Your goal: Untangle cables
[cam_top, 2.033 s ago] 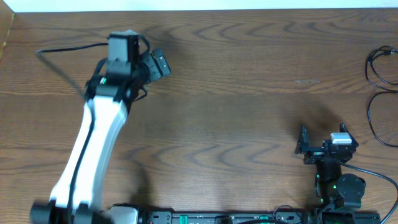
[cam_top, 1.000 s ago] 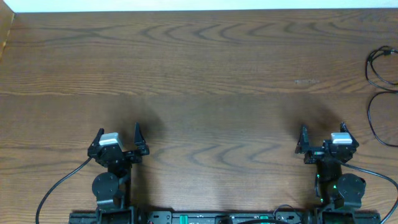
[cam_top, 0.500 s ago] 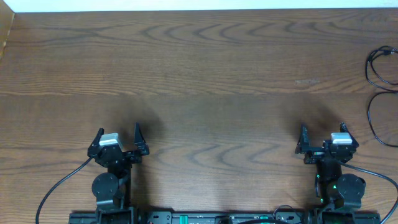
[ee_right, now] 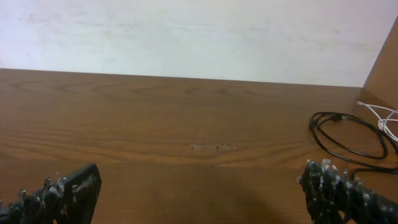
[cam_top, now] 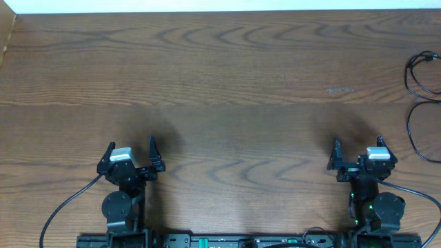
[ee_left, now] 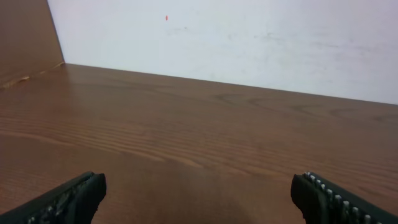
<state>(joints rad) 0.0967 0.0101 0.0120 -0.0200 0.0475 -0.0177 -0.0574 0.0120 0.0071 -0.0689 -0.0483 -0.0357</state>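
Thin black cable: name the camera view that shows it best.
Right wrist view: the thin black cable lies looped at right, plug end visible. Overhead crops its loops at the frame's right edge. Left wrist view shows none of it.

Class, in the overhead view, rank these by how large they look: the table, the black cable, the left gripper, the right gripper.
1. table, by far the largest.
2. black cable, though the frame edge cuts it off.
3. left gripper and right gripper: alike, so unranked.
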